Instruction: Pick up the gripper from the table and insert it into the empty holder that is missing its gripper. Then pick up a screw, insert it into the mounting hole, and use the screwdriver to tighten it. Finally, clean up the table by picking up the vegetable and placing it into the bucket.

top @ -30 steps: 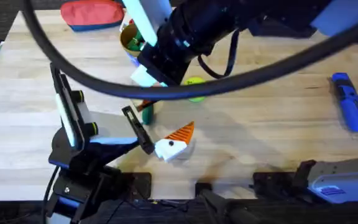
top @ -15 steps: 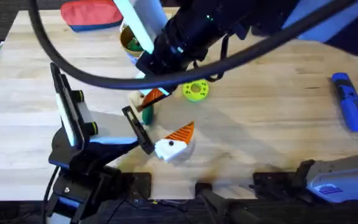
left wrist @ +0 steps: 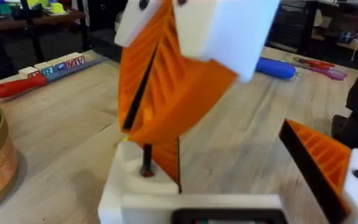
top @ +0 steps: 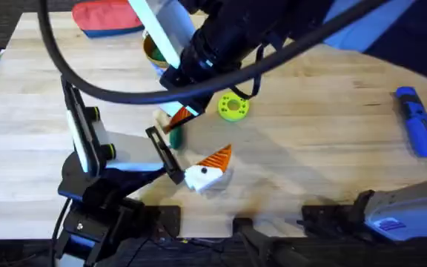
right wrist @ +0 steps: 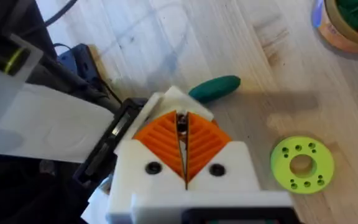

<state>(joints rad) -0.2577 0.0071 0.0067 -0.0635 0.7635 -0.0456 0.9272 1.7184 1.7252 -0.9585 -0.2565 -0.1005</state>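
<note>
The wooden tabletop [top: 332, 170] carries everything. The right arm is the biggest shape on it. It rises close under the overhead camera and reaches across the middle to the left half, where the right end effector [top: 179, 116] points down. The left arm sits folded low over its own base. The left end effector [top: 196, 142] lies sideways and spread wide, one finger wearing an orange pad, the other being the white holder [top: 161, 120] with an orange pad in it.

The bucket [top: 153, 49] stands at the far side, partly under the right arm. From the right wrist, the bucket [right wrist: 344, 31] has toys inside. The blue screwdriver [top: 416, 123] lies well apart at the right edge, and the left wrist view has it [left wrist: 276, 67] lying far behind.

In the right wrist view, the right end effector [right wrist: 182, 124] has its orange pads clenched on a small dark screw [right wrist: 182, 122], directly over the holder [right wrist: 168, 98]. The green vegetable [right wrist: 215, 88] lies just beside the holder, and a green disc [right wrist: 302, 165] is near.

From the left wrist, the left end effector [left wrist: 225, 165] is released. The screw [left wrist: 146, 160] stands upright with its lower end on the holder [left wrist: 132, 186], its top under the right end effector [left wrist: 138, 134]. An orange piece [left wrist: 165, 163] sits just behind the screw, in the holder.
</note>
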